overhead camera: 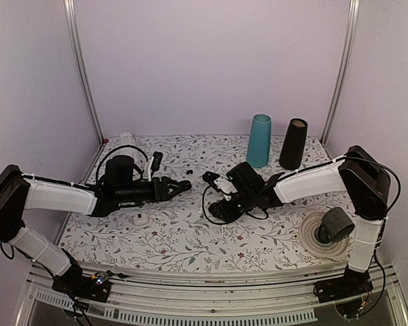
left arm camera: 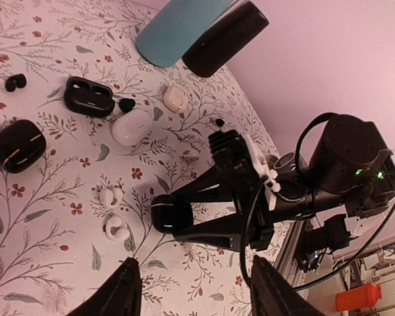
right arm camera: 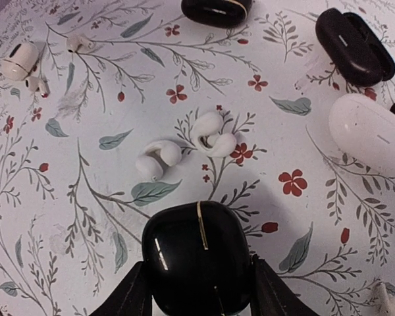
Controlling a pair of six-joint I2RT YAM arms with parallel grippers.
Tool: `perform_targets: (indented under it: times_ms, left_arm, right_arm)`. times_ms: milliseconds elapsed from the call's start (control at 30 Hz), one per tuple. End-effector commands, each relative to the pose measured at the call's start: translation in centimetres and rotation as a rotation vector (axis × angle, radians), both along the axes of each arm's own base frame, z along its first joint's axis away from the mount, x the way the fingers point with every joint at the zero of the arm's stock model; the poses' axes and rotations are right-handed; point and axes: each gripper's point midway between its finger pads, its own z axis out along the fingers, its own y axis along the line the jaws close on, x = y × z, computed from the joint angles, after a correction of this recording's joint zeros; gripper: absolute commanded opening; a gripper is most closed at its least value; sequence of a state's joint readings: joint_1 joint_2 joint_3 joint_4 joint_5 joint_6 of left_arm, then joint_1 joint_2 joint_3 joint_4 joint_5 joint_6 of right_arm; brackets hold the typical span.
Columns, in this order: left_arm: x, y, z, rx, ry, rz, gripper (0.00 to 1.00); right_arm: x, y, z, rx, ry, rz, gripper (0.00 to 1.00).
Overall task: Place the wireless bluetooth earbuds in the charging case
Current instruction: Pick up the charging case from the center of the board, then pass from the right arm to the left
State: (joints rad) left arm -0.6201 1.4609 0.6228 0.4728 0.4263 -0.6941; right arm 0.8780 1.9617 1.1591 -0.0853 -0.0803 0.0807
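Pinching a partly cropped black case [right arm camera: 197, 257], right jaws clamp; left jaws gape.

The right wrist camera hangs close above the black case [right arm camera: 197, 263], looking steeply down past it over the table [right arm camera: 66, 217]. The left wrist camera faces that case [left arm camera: 171, 214] obliquely from farther off, and both views share it and the white earbuds [right arm camera: 161, 158] beside it. The top camera looks down from high behind, with the case small at mid-table.

Left claw [left arm camera: 196, 291] gapes wide (right claw [right arm camera: 197, 293] clamped tight).
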Motion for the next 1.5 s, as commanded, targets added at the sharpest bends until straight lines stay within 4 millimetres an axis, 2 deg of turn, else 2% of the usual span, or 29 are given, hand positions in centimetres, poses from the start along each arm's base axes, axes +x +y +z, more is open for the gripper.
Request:
perform_targets:
  times_ms: [0,233,533,1200,1467]
  left_arm:
    - [-0.1,-1.0,1.5,-0.057,0.016,-0.056,0.57]
    - [-1.1,-3.2,1.1,-0.09,0.083,-0.159,0.55]
    - [-1.6,-4.8,0.9,-0.119,0.133,-0.223,0.53]
    - [-3.0,-6.8,0.9,-0.212,0.195,-0.321,0.49]
    - [-3.3,-7.1,1.0,-0.236,0.213,-0.346,0.37]
  right_arm:
    - [0.1,1.1,6.6,0.146,-0.117,0.026,0.48]
    - [-1.3,2.2,10.0,0.181,-0.189,0.074,0.48]
    - [-2.3,3.2,12.8,0.189,-0.259,0.093,0.48]
    - [-3.0,4.0,14.2,0.172,-0.321,0.119,0.48]
    - [-3.0,3.9,14.2,0.167,-0.328,0.111,0.48]
